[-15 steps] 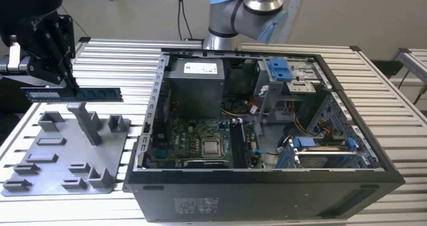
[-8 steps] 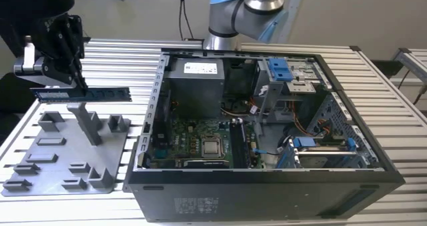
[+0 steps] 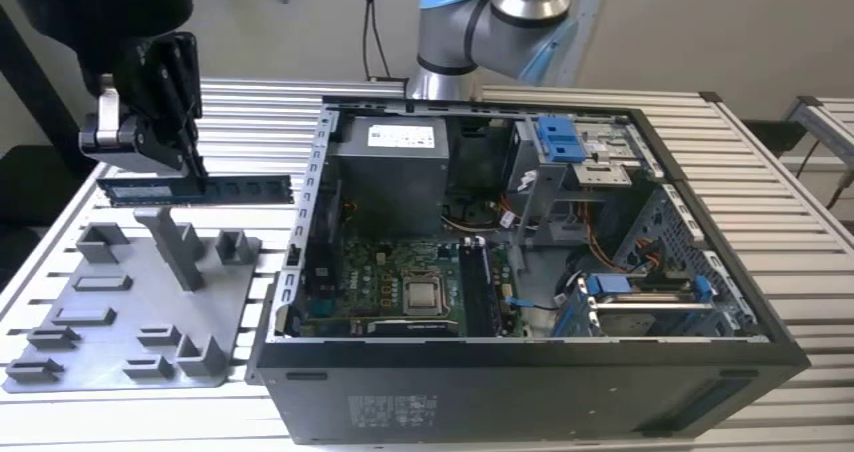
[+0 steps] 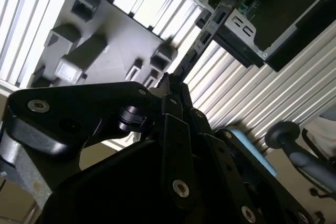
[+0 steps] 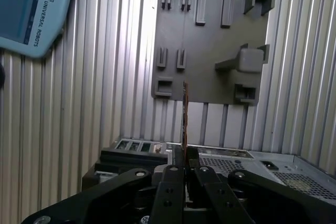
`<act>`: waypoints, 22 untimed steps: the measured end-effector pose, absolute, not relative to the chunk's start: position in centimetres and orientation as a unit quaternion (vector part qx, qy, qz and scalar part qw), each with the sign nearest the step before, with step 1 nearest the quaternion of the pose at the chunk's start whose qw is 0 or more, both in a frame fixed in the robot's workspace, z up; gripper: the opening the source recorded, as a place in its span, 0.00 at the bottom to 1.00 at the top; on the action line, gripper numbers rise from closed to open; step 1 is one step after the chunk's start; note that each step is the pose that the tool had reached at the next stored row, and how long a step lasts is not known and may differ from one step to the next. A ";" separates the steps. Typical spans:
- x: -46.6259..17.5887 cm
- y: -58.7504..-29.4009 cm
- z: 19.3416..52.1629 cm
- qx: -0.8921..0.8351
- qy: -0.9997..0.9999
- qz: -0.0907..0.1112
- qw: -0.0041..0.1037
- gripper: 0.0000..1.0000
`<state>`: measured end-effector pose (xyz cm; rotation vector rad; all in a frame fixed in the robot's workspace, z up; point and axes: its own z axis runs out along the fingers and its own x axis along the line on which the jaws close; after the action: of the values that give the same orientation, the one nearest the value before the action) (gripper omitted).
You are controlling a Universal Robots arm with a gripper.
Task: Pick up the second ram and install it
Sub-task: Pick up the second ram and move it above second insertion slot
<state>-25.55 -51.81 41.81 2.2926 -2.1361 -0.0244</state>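
Observation:
The second ram (image 3: 220,189) is a dark flat stick held level in the air above the grey holder plate (image 3: 114,317), at the exterior view's left. My gripper (image 3: 191,175) is shut on its middle and hangs from above. The stick shows edge-on as a thin strip (image 5: 185,109) in the first wrist view, running out from the fingertips (image 5: 169,174) toward the holder plate (image 5: 210,40). The second wrist view shows the strip (image 4: 197,45) leaving my gripper (image 4: 169,88). The open computer case (image 3: 534,372) lies at the exterior view's right, with the long black memory slots (image 3: 471,287) beside the silver processor (image 3: 424,294).
The holder plate carries upright posts (image 3: 176,247) and small sockets under the stick. The case's near wall (image 3: 315,222) rises between plate and motherboard. Blue drive clips (image 3: 561,138) and cables sit inside the case. The arm's base (image 3: 461,32) stands behind it. A slatted metal table (image 3: 254,122) lies beneath.

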 end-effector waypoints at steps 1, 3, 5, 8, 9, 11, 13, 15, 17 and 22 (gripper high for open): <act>-25.3 -51.8 41.8 0.732 -0.682 -0.008 0.004 0.14; -24.9 -51.8 41.8 0.732 -0.682 -0.008 0.004 0.14; -24.4 -51.8 41.8 0.732 -0.682 -0.008 0.004 0.14; -23.7 -51.8 41.8 0.732 -0.682 -0.008 0.004 0.14; -23.4 -51.8 41.8 0.732 -0.682 -0.008 0.004 0.14; -22.9 -51.8 41.8 0.732 -0.682 -0.008 0.004 0.14; -22.4 -51.8 41.8 0.732 -0.682 -0.008 0.004 0.14; -21.8 -51.8 41.8 0.732 -0.682 -0.008 0.004 0.14; -21.2 -51.8 41.8 0.732 -0.682 -0.008 0.004 0.14; -19.6 -51.8 41.7 0.732 -0.682 -0.008 0.004 0.14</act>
<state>-19.57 -51.83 41.75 2.2925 -2.1361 -0.0244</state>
